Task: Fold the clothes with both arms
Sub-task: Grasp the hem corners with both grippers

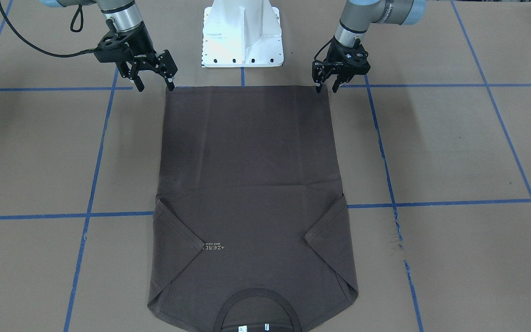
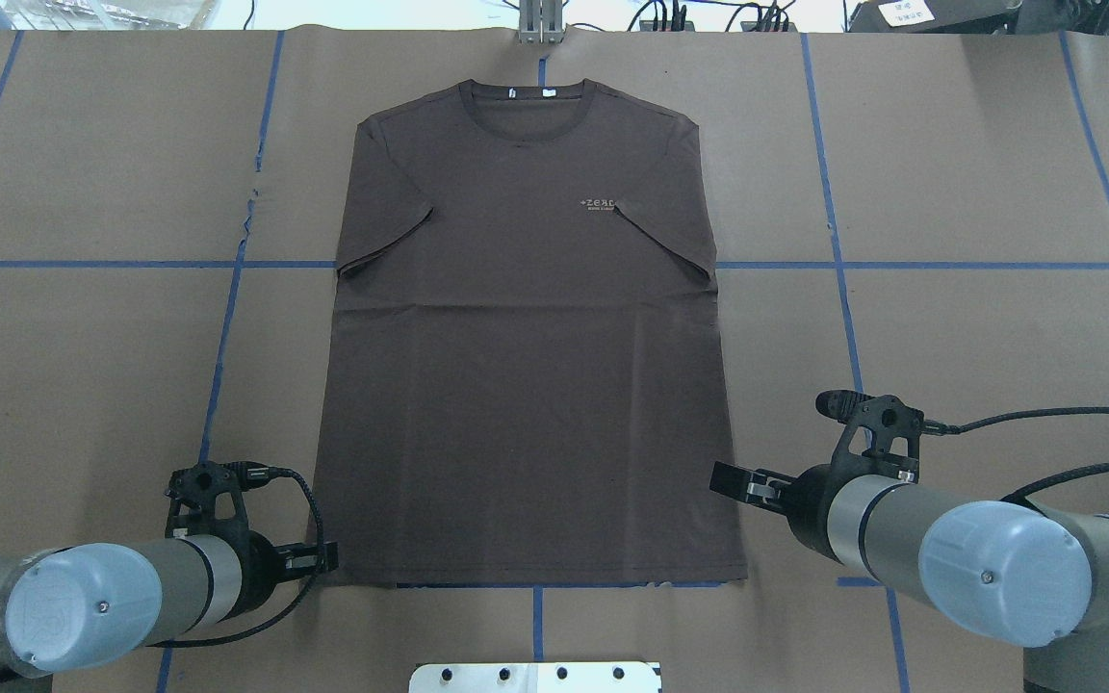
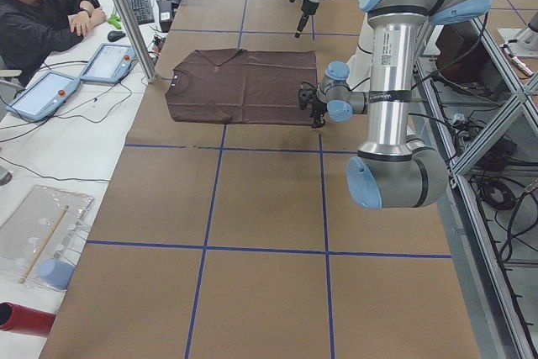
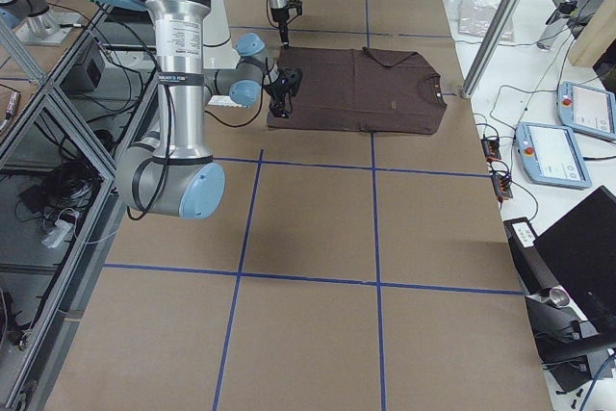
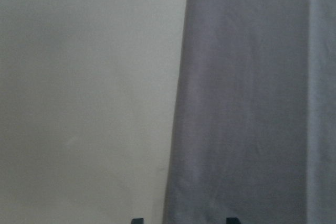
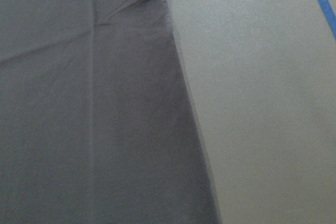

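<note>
One dark brown short-sleeved T-shirt (image 1: 247, 152) lies flat on brown-paper-covered table (image 1: 454, 147) w/ blue tape grid lines (image 1: 431, 203). Front side up: small pale chest logo (image 1: 213, 247) visible. Ribbed round collar (image 1: 256, 294) w/ white neck tags (image 1: 242, 328) at end far from robot. Straight hem at robot end, near white pedestal base (image 1: 242, 41) but apart from it. Both sleeves folded inward over chest; one sleeve tip touches logo. Faint crosswise crease approx. mid-length.

Left gripper (image 1: 326, 86) (black, two-finger, on silver-grey tubular arm w/ light blue joint caps): at hem corner on robot's left, pointing down, fingers apart. Wrist cam: two fingertips straddle shirt's side edge, one over paper, one over fabric. Contact w/ cloth: cannot tell.

Right gripper (image 1: 156, 86), same type: near opp. hem corner, fingers spread wider. Inner fingertip well above table near fabric corner, outer over bare paper. Not gripping cloth. Its wrist cam shows shirt's side edge running diagonally, paper beside it.

Side view: seated person in dark top (image 3: 38, 14) at desk beyond collar end, w/ tablet-like pendants (image 3: 109, 63) alongside.
</note>
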Action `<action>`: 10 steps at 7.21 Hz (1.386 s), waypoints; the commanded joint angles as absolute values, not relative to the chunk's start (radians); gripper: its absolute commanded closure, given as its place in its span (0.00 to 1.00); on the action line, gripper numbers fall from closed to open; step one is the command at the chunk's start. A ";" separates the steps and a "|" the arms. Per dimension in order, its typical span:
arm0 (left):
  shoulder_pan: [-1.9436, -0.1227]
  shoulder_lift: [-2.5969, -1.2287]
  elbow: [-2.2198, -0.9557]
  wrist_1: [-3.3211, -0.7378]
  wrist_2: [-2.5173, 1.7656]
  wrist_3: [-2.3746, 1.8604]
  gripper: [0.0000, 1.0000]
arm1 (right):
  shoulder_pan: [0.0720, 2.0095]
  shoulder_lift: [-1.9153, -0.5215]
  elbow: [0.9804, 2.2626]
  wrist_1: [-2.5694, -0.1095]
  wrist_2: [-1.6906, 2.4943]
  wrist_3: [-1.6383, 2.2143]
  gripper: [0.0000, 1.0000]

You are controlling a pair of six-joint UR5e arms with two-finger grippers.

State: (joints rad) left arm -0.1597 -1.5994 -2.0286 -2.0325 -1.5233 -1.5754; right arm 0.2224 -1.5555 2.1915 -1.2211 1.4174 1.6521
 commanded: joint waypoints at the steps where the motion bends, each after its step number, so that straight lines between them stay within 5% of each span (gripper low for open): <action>1: -0.156 -1.603 -2.026 -2.033 -1.523 -1.575 0.50 | 0.222 -1.555 2.192 -1.221 1.417 1.652 0.03; 5: -0.129 -1.609 -2.026 -2.033 -1.523 -1.577 0.77 | 0.222 -1.555 2.192 -1.221 1.417 1.652 0.03; 6: -0.129 -1.614 -2.028 -2.033 -1.523 -1.577 0.93 | 0.222 -1.555 2.192 -1.221 1.417 1.652 0.03; 8: -0.129 -1.617 -2.029 -2.033 -1.523 -1.577 1.00 | 0.221 -1.555 2.191 -1.221 1.417 1.652 0.03; 9: -0.130 -1.620 -2.031 -2.033 -1.523 -1.577 1.00 | 0.218 -1.555 2.191 -1.223 1.416 1.664 0.12; 10: -0.130 -1.621 -2.033 -2.033 -1.523 -1.577 1.00 | 0.195 -1.552 2.186 -1.230 1.389 1.739 0.31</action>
